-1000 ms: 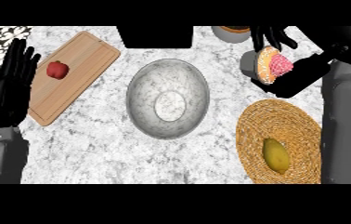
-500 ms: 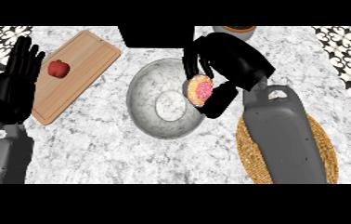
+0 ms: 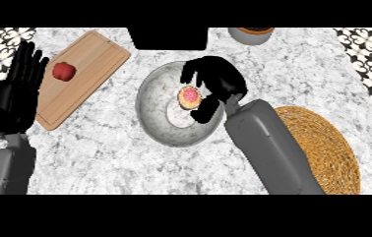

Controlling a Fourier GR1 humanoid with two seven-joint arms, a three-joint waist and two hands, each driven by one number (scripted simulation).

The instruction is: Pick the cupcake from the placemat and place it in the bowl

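Observation:
A cupcake [image 3: 190,97] with pink frosting sits low over the middle of the grey metal bowl [image 3: 148,105], at the counter's centre. My right hand [image 3: 218,79] reaches across the bowl's right rim, its fingers above the cupcake and its thumb below, curled round it. Whether the cupcake rests on the bowl's bottom I cannot tell. The round woven placemat [image 3: 328,143] lies to the right, partly hidden by my right forearm. My left hand [image 3: 20,89] rests open, fingers up, at the left edge.
A wooden cutting board [image 3: 91,78] with a red apple [image 3: 64,71] lies left of the bowl. A grey cup [image 3: 251,35] stands at the back right. A black block [image 3: 168,37] sits behind the bowl.
My right hand has carried the cupcake leftward from above the bowl's right rim to over its middle and lower. The left hand has stayed where it was.

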